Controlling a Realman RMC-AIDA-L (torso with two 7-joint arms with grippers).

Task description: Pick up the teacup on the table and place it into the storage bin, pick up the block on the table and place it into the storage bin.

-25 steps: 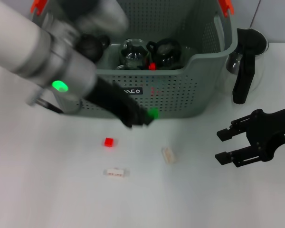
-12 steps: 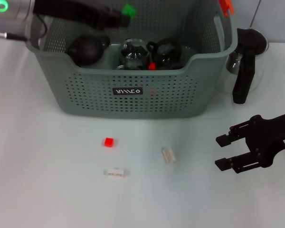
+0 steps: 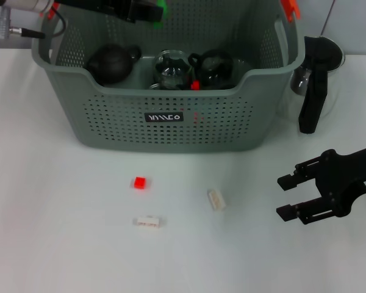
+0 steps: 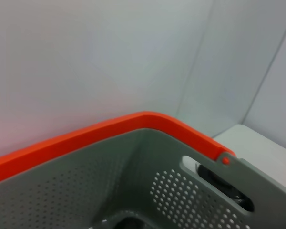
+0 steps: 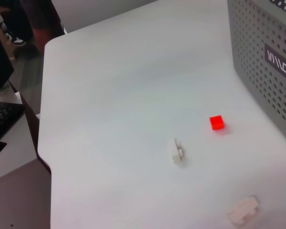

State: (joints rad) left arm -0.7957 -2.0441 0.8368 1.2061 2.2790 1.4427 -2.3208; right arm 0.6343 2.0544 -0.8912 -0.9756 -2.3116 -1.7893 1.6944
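Green block (image 3: 161, 10) sits in our left gripper (image 3: 147, 12), which grips it above the storage bin (image 3: 171, 131). We judge release comes next. Our right gripper (image 3: 285, 195) waits spread above the table (image 3: 61, 244).

The storage bin (image 3: 171, 116), a grey-green perforated basket with orange handle clips and a small black label on its front, stands upright at the far side of the bench. Inside it sit a dark teapot (image 3: 111, 63), a clear glass pot (image 3: 170, 70) and a dark glass pot (image 3: 213, 66). A small red block (image 3: 139, 182) lies on the bench in front of the bin, well apart from it.
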